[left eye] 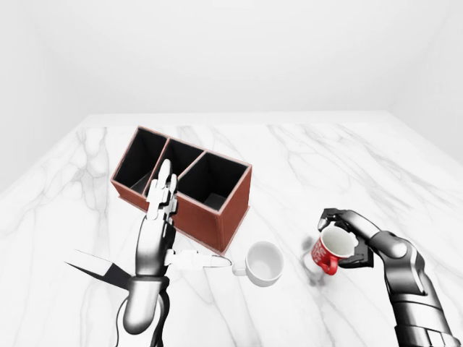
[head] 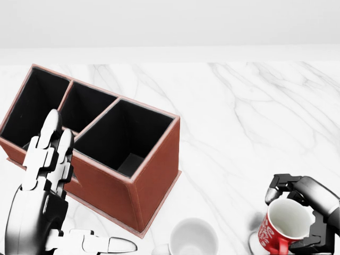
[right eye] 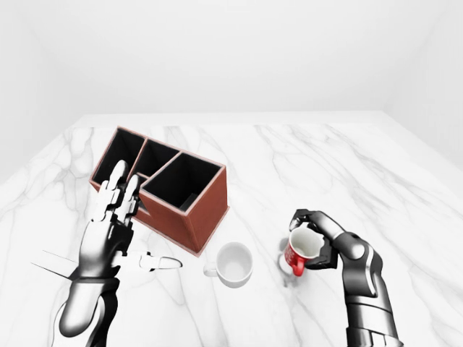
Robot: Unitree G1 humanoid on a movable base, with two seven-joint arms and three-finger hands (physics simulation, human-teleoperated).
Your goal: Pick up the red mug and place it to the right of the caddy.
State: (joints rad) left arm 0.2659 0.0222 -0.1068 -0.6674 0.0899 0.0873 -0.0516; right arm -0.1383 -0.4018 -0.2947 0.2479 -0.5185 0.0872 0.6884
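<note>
The right hand (left eye: pixel 347 242) has its fingers wrapped round the red mug (left eye: pixel 329 251), tilted, mouth up, at about four o'clock from the caddy (left eye: pixel 189 184) and well apart from it on the marble table (left eye: pixel 325 159). A white mug (left eye: pixel 263 262) sits between them, just below the caddy's corner. The left hand (left eye: pixel 158 224) is held upright, open, empty, over the caddy's near wall.

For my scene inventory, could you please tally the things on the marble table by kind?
Mugs: 2, a red mug held in the right hand, and a white mug.
Caddies: 1, a brown caddy with three compartments.
Total: 3.
</note>
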